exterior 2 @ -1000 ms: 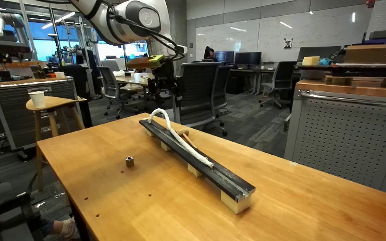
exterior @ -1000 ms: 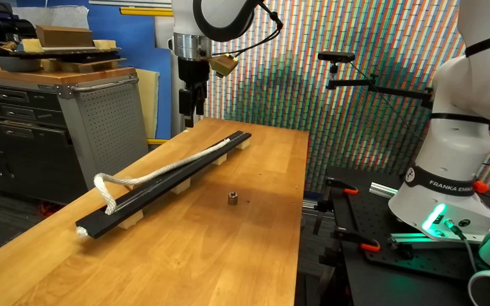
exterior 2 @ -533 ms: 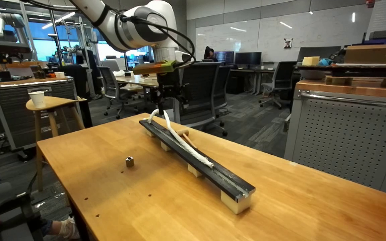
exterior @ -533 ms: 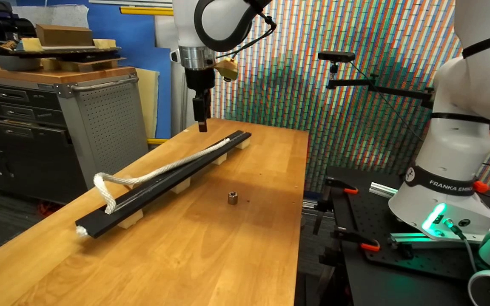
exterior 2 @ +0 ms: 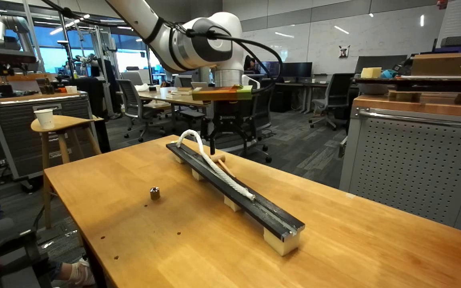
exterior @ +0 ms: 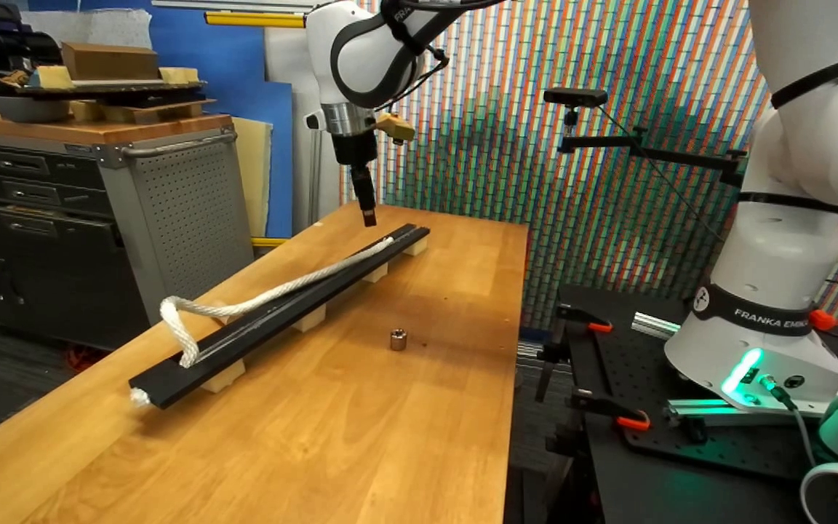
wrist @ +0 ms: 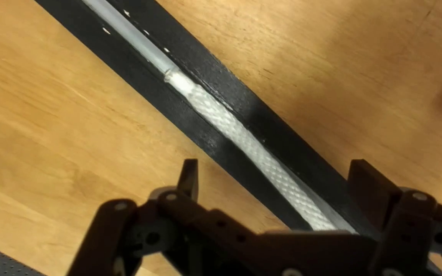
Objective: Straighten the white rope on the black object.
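Note:
The white rope (exterior: 302, 280) lies along the grooved black bar (exterior: 252, 338); both also show in an exterior view, the rope (exterior 2: 230, 181) above the bar (exterior 2: 260, 213). At one end of the bar the rope rises in a loop off the groove. Towards the other end it lies in the groove, and its tip shows in the wrist view (wrist: 182, 82), with bare groove beyond it. My gripper (exterior: 369, 217) is open and empty, above the table near the bar. In the wrist view its spread fingers (wrist: 274, 165) stand on either side of the rope's picture, apart from it.
Pale blocks (exterior 2: 282, 242) hold the bar off the wooden table (exterior: 390, 437). A small metal cylinder (exterior: 398, 340) stands on the table. A wooden mallet (exterior 2: 218, 159) lies beside the bar. A grey cabinet (exterior: 179, 218) stands beyond the table edge.
My gripper has moved along the bar, away from the looped end, and come lower. Its wrist has turned and tilted. The rope and bar have not moved.

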